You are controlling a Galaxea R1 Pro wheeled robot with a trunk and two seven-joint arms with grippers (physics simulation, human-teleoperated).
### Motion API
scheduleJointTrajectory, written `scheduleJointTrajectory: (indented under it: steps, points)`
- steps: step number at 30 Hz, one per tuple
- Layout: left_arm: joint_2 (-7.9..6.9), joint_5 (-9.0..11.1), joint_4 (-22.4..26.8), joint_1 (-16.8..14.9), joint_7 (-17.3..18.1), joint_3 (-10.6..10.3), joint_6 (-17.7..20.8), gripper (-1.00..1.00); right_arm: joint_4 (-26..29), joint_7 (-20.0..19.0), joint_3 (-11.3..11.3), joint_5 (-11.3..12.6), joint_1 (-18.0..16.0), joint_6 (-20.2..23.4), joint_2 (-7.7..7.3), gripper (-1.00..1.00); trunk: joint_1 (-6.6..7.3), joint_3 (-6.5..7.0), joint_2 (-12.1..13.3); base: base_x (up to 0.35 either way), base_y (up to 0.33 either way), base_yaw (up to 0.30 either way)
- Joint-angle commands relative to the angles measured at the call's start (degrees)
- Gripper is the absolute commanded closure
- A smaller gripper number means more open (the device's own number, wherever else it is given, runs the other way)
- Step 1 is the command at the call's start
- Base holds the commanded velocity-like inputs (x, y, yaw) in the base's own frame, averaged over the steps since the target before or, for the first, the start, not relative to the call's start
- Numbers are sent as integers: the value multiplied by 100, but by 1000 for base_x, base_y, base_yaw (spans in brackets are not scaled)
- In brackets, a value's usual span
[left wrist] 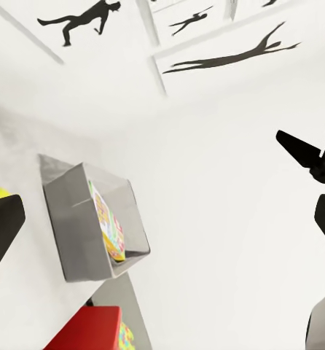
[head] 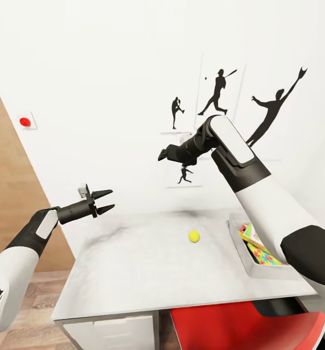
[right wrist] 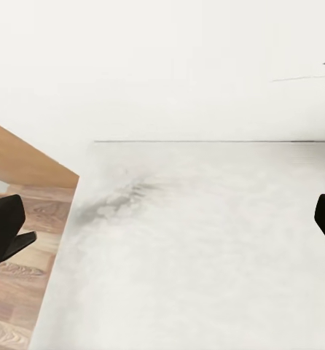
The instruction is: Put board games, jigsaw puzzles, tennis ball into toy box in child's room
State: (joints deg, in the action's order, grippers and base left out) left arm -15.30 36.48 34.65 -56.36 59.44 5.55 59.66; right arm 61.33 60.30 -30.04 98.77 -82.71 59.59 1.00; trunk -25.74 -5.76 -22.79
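Head view: tennis ball lies apparently below raised right gripper.

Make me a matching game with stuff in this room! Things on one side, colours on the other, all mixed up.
Things:
1. ball
2. toy box
3. chair
4. wall figures

Colours:
A. red
B. black
C. yellow-green
D. light grey

Pairs: 1-C, 2-D, 3-A, 4-B
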Motion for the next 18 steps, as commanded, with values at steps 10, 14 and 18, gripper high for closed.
scheduleJointTrajectory:
  steps: [10, 14, 18]
  points:
    - [-7, -18, -2, 9, 24, 8, 14, -100, 1, 61, -2, 46, -8, 5, -15, -100, -4, 43, -13, 0, 0, 72]
    - [-6, -18, -2, 11, 24, 7, 12, -100, -8, 61, -2, 42, -8, -11, -12, -100, -4, 44, -13, 0, 0, 5]
    - [-8, -18, -2, 11, 24, 7, 11, -100, -20, 57, -2, 45, -8, -15, -13, -100, -4, 44, -13, 0, -29, 1]
